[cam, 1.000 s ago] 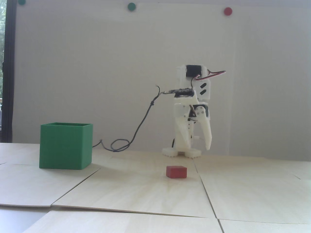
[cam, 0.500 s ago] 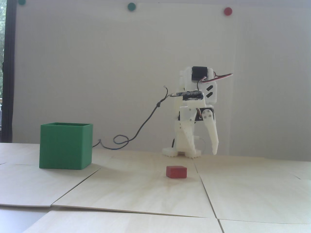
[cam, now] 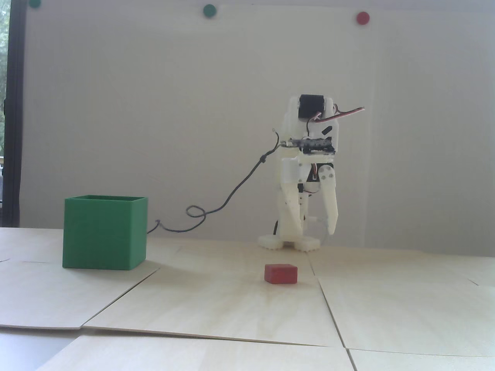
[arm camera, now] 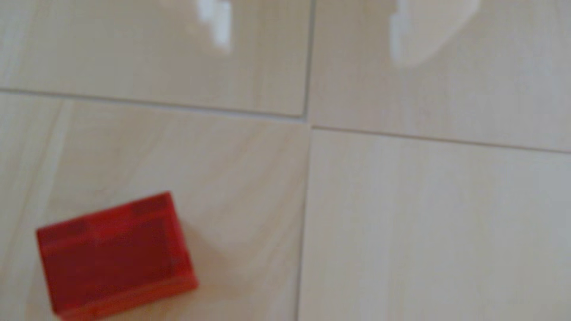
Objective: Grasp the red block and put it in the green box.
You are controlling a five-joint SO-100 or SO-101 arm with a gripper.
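A white robot arm (cam: 309, 127) stands at the back of a pale wooden counter (cam: 232, 309) in the fixed view, its jaws pointing down, spread apart and holding nothing. The red block (cam: 281, 273) lies flat on the counter in front of the arm, apart from the jaws, with the green box (cam: 104, 232) well off to the left. In the blurred wrist view the block (arm camera: 117, 256) sits at lower left, while two pale shapes at the top edge are probably the fingertips (arm camera: 414, 40).
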